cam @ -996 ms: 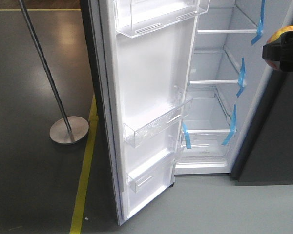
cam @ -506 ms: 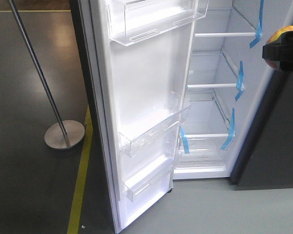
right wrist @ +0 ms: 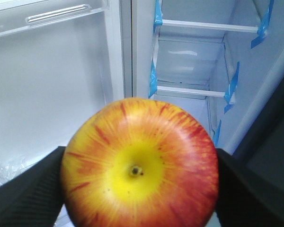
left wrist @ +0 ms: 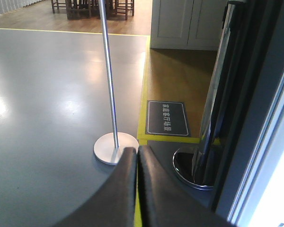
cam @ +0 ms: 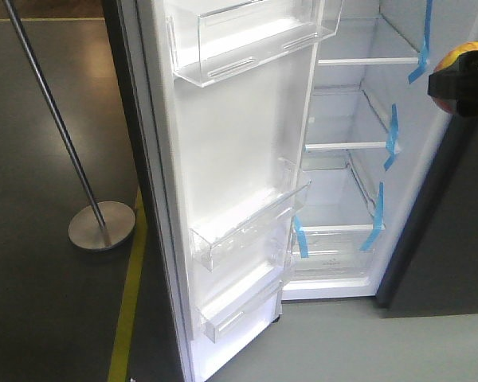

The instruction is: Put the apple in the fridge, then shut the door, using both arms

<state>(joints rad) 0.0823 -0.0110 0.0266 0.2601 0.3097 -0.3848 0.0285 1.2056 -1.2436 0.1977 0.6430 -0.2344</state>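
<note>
The red and yellow apple point(right wrist: 139, 165) fills the right wrist view, stem dimple facing the camera, with my right gripper point(right wrist: 139, 182) shut on it, black fingers point(right wrist: 23, 189) on both sides. In the front view the apple point(cam: 456, 56) and right gripper point(cam: 462, 79) hang at the right edge, in front of the fridge's right wall. The fridge point(cam: 346, 143) stands open, white inside, with glass shelves and blue tape point(cam: 392, 131). Its door point(cam: 239, 183) swings wide to the left, clear bins on the white inner face. My left gripper point(left wrist: 137, 153) is shut and empty, beside the door's dark outer edge point(left wrist: 255, 94).
A metal pole on a round base point(cam: 101, 225) stands left of the door; the same base point(left wrist: 116, 147) lies just ahead of the left fingers. Yellow floor tape point(cam: 127, 294) runs along the floor. A second shiny round base point(left wrist: 196, 168) sits by the door.
The view has shifted towards the fridge: door and shelves look larger and lower in frame, the pole has drifted left. The apple stays at the right edge in the right gripper.
</note>
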